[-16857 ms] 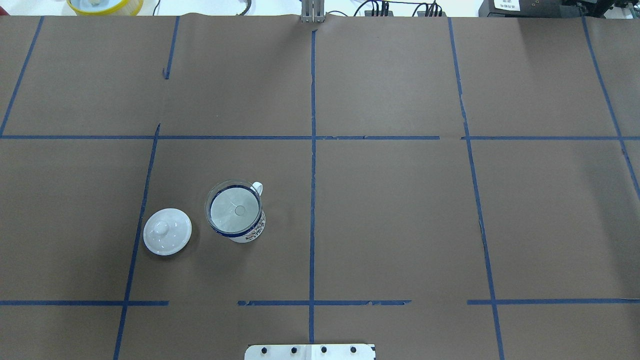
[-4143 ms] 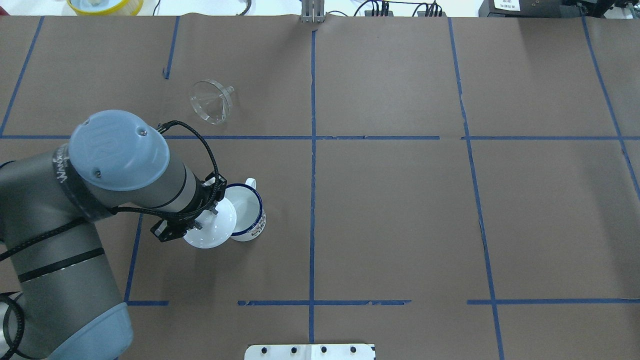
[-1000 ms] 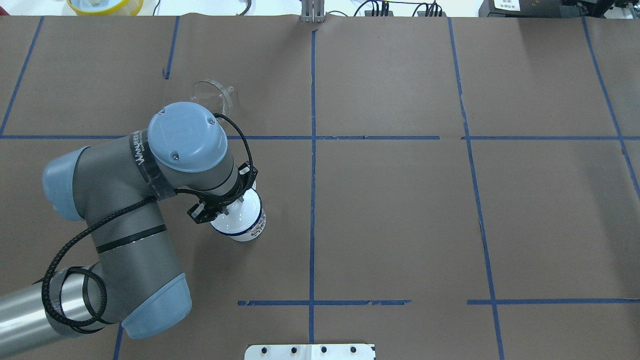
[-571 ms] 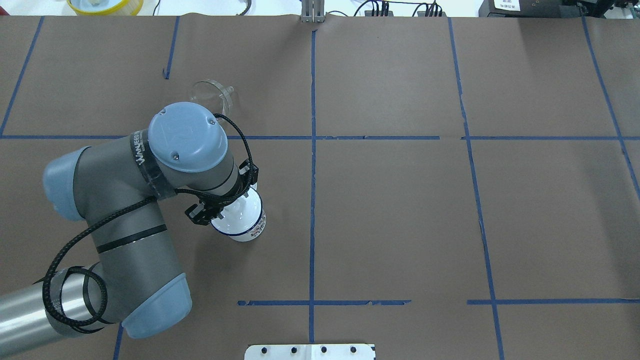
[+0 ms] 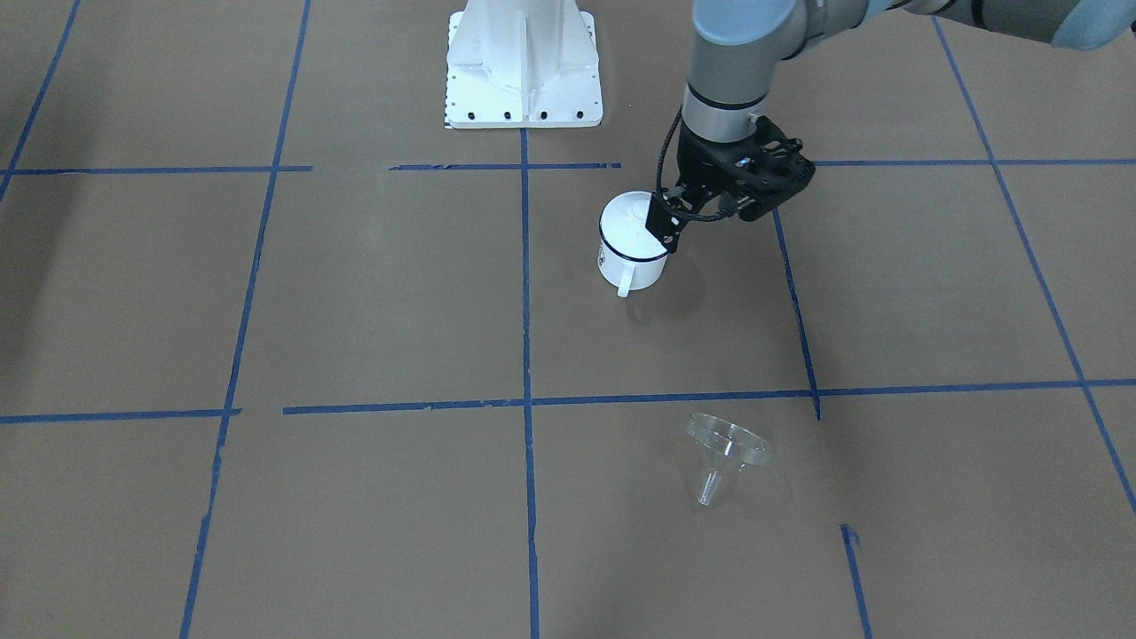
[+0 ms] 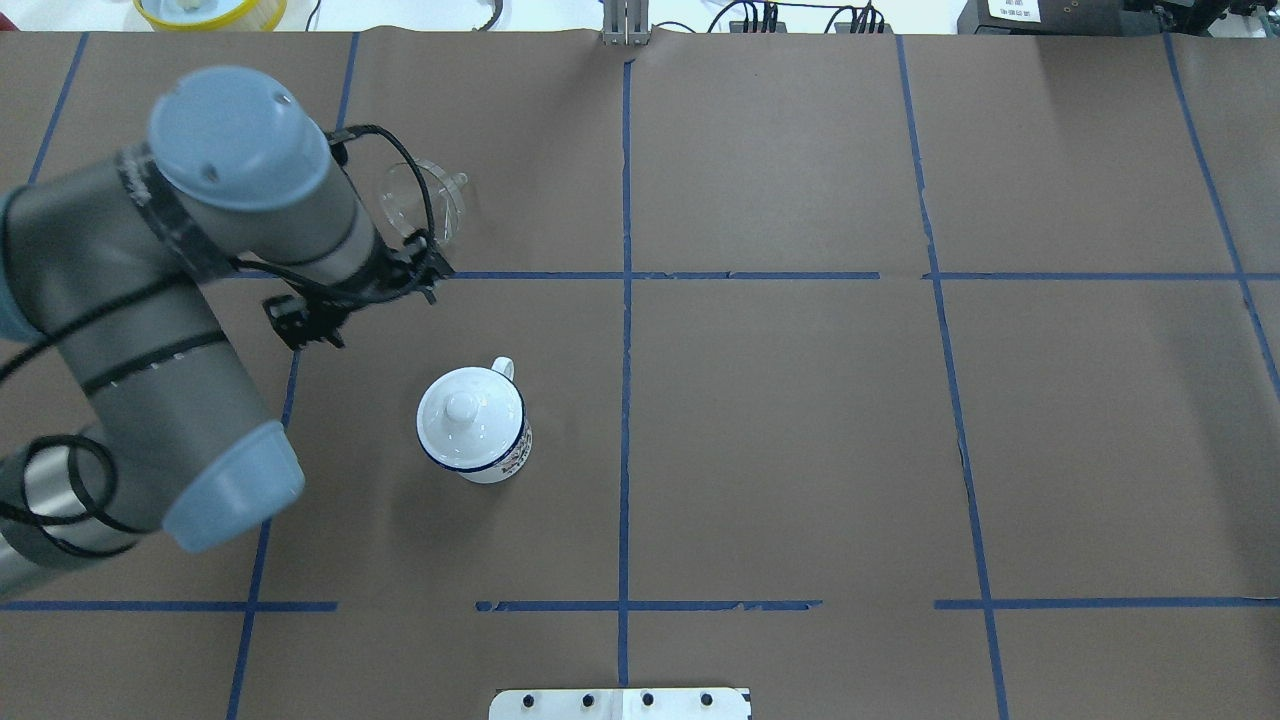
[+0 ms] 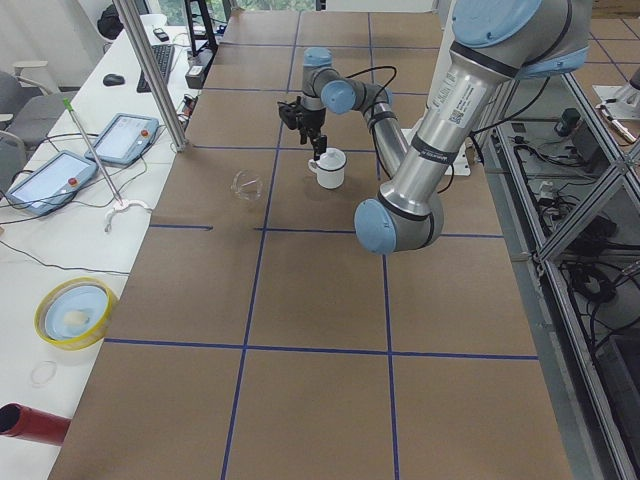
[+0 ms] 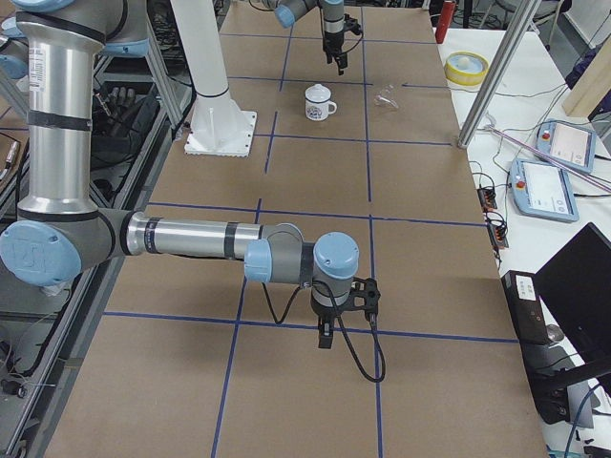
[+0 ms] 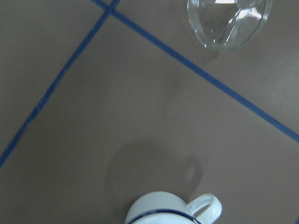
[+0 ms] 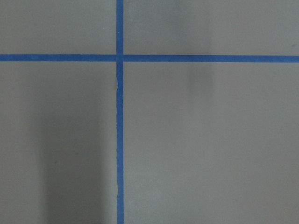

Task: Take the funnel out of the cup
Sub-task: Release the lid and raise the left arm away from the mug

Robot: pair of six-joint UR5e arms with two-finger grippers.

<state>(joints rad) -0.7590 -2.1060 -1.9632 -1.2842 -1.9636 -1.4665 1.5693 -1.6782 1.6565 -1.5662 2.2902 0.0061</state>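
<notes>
The clear funnel [image 6: 440,200] lies on its side on the brown table, far from the cup and partly behind my left arm's cable; it also shows in the front view [image 5: 726,448] and the left wrist view [image 9: 229,21]. The white cup [image 6: 490,455] with the blue rim stands upright, handle to the far side, with the white knobbed lid [image 6: 462,408] on it. My left gripper [image 6: 350,305] hangs open and empty above the table between cup and funnel. My right gripper [image 8: 325,334] hovers over bare table far away; it is open and empty.
The white robot base plate [image 5: 524,80] sits at the table's near edge. A yellow bowl [image 6: 210,10] stands off the far left corner. Blue tape lines cross the brown paper. Tablets lie on the side bench [image 7: 60,170].
My left gripper has let go of the lid, which stays on the cup, and has risen and moved away to the far left. The funnel has not moved.
</notes>
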